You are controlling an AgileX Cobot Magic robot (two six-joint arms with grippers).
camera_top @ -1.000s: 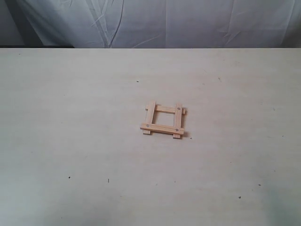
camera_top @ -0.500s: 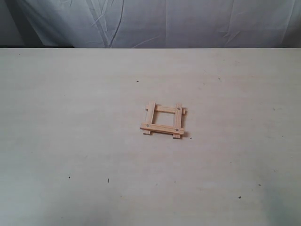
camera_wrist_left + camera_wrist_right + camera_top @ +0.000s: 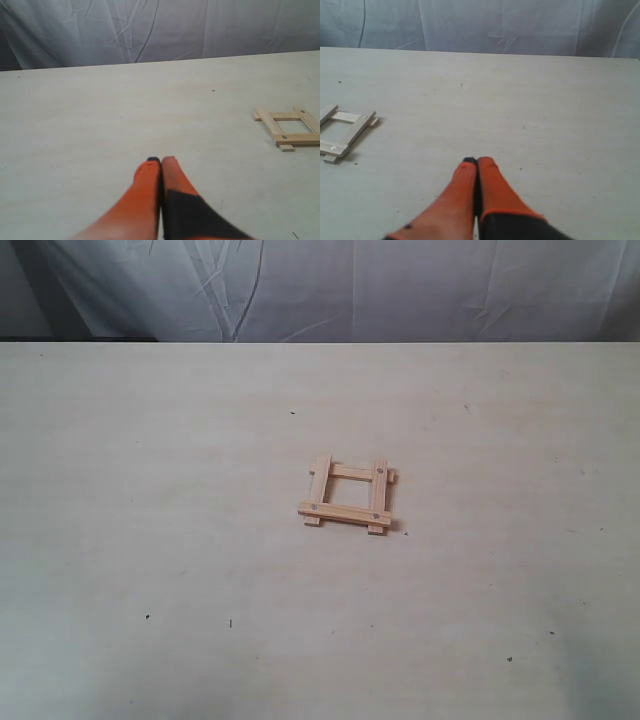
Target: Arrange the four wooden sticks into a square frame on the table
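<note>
Frame (image 3: 348, 495) lies flat near middle of table (image 3: 150, 490): four pale sticks, corners overlapping, short ends jutting, small dark dots at corners. Both claws clenched, empty: left gripper (image 3: 161, 161), right gripper (image 3: 477, 161), well apart from it.

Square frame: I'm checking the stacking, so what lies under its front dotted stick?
Under the front stick pass the left side stick and right side stick, their ends jutting out onto the table. The crossing spots themselves are covered.
</note>
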